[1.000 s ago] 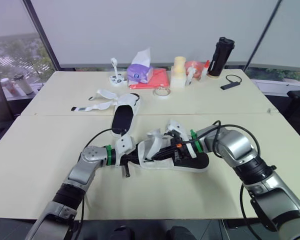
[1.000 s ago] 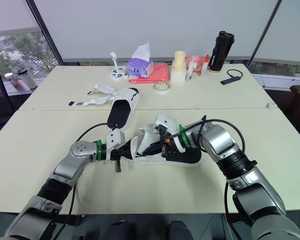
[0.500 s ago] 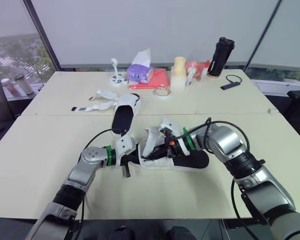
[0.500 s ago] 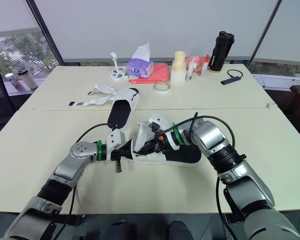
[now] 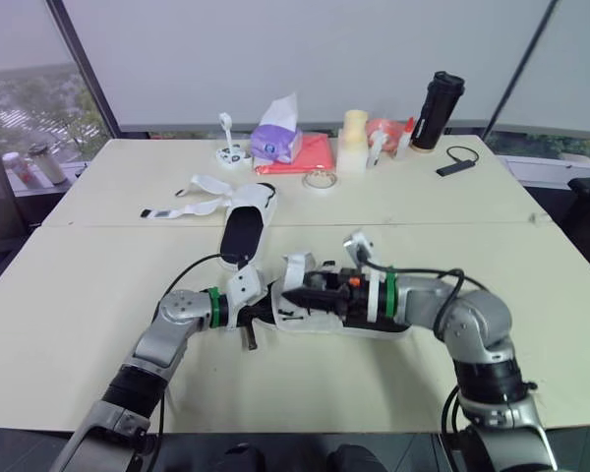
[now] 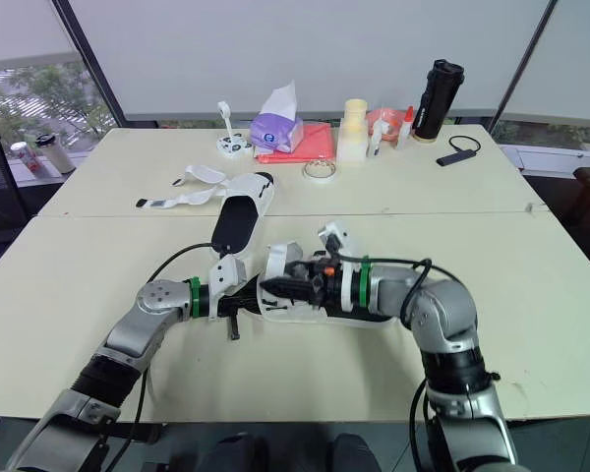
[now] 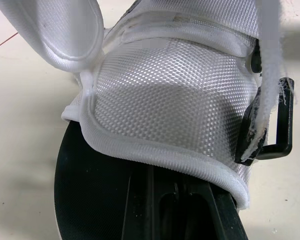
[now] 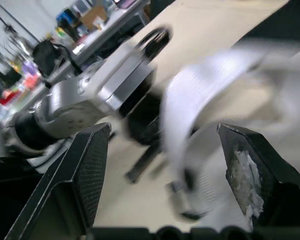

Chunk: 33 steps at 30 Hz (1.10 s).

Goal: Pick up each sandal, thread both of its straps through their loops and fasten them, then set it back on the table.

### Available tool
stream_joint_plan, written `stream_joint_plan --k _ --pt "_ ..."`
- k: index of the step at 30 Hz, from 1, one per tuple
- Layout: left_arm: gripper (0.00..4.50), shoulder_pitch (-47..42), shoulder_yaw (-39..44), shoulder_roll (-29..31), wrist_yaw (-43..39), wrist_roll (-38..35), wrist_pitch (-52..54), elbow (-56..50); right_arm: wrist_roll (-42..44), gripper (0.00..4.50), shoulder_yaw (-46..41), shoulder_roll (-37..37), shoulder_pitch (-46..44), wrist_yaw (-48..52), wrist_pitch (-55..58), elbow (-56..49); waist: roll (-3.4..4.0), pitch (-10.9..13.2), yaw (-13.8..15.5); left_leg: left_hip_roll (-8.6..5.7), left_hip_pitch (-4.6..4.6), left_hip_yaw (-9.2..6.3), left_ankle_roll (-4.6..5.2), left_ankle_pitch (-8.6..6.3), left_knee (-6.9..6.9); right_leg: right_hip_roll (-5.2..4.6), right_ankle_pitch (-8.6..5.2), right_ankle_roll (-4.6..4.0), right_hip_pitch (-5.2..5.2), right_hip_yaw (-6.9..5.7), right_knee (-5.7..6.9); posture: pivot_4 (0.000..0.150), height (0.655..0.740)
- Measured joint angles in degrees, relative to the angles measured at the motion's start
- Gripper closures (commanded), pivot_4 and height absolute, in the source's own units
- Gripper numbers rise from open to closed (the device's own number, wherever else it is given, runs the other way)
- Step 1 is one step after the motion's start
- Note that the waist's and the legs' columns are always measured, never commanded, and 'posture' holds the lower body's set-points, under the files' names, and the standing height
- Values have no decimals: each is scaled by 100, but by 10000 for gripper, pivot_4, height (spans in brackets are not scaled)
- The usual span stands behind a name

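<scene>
Sandal [image 5: 326, 317] lies on the surface [image 5: 88, 295] at frame centre, toe end clamped in my left claw [image 5: 259, 313]. Within the last half second my right claw [image 5: 293, 295] has swung level, fingers apart around the front strap [image 8: 190, 95]. I judge threading is already under way.

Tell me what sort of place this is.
Probably an office or meeting room: pale tables pushed together, tall windows onto trees, and desk clutter like a tissue pack and tape roll.
</scene>
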Motion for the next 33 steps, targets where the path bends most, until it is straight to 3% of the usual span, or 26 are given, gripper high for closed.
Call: stream_joint_plan --k 5,6,8,13,14,21,26,33 --pt "45000 -62 -25 0 -42 0 -2 73 323 9024 -146 382 100 -521 206 -175 0 0 -6 0 1 1 0 1 3 -1 -1 -3 3 -1 1 1500 7400" --pt "45000 -70 -29 -1 -47 0 -2 76 357 11344 -167 451 110 -621 218 -176 0 0 -6 0 1 1 0 1 3 -1 -1 -2 3 -1 1 1500 7400" --pt "45000 -73 -29 -2 -48 0 -2 78 455 16889 -245 623 177 -831 240 -176 0 0 -5 0 1 1 0 1 3 -1 -1 -1 3 -2 1 1500 7400" --pt "45000 -67 -22 -2 -47 0 -2 81 550 41663 -292 719 332 -1157 254 -176 0 0 -9 0 1 1 1 1 3 -1 0 0 3 -3 1 1500 7400" --pt "45000 -63 -18 -1 -47 -1 -2 80 553 44338 -292 718 360 -1202 252 -176 0 0 -10 0 1 1 1 1 3 -1 0 0 4 -3 1 1500 7400" --pt "45000 -56 -11 -1 -38 0 -2 80 636 44338 -335 645 250 -1383 316 -133 0 0 -9 0 2 1 1 2 5 0 1 2 7 -5 1 1500 7400" --pt "45000 -41 -20 -9 19 1 -47 80 848 44338 -616 506 -544 -1570 882 396 1 0 -11 -1 3 1 2 2 10 0 3 6 8 -7 4 1500 7400" --pt "45000 10 -7 -15 44 1 -15 10 907 44338 -374 -52 -1203 -1161 1625 1260 1 1 -13 1 3 1 2 2 8 0 1 2 8 -8 2 1500 7400"
